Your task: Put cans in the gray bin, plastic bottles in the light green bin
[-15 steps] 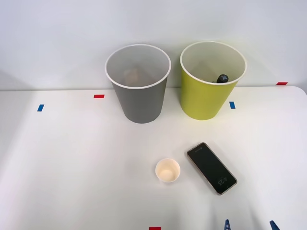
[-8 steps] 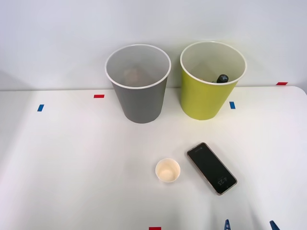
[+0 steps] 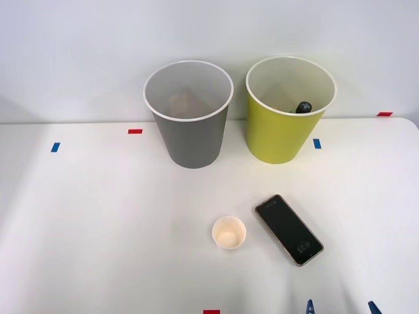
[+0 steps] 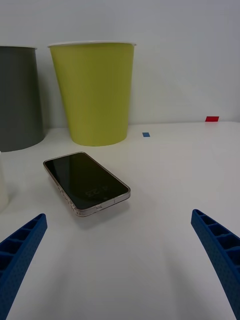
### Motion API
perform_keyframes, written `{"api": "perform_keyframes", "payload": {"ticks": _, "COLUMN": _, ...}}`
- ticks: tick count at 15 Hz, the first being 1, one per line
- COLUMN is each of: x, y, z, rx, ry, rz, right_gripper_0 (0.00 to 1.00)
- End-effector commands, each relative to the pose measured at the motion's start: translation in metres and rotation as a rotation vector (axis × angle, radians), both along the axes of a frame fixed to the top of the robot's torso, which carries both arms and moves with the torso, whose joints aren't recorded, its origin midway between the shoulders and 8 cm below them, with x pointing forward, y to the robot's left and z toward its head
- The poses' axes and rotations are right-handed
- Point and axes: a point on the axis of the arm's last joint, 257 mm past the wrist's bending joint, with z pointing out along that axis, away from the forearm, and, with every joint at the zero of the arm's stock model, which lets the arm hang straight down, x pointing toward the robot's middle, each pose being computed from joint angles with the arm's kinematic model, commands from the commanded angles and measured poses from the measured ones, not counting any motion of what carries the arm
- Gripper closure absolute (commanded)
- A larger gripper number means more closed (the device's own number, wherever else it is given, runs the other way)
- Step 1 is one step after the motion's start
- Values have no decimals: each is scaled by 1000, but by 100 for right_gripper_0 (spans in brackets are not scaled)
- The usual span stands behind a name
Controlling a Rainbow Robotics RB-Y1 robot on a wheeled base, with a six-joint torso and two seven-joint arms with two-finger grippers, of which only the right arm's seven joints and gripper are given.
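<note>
No visible change — scene as before.

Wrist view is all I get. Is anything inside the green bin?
Observer: Yes. From the front view, a black bottle cap sticks up inside the green bin.
Operator: And the gray bin?
Observer: The gray bin has something pale brown at its bottom. I cannot tell what it is.
Operator: What's the white thing at the edge, near the phone?
Observer: A small paper cup, upright and empty. It stands to the left of the phone, not touching it.
</note>
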Motion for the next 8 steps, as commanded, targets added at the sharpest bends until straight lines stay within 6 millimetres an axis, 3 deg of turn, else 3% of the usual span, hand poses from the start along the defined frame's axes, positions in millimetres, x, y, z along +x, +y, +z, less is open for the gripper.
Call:
{"api": "perform_keyframes", "payload": {"ticks": 1, "x": 0, "y": 0, "z": 0, "rx": 0, "ry": 0, "rz": 0, "right_gripper_0": 0}}
{"api": "perform_keyframes", "payload": {"ticks": 8, "x": 0, "y": 0, "z": 0, "rx": 0, "ry": 0, "rz": 0, "right_gripper_0": 0}}
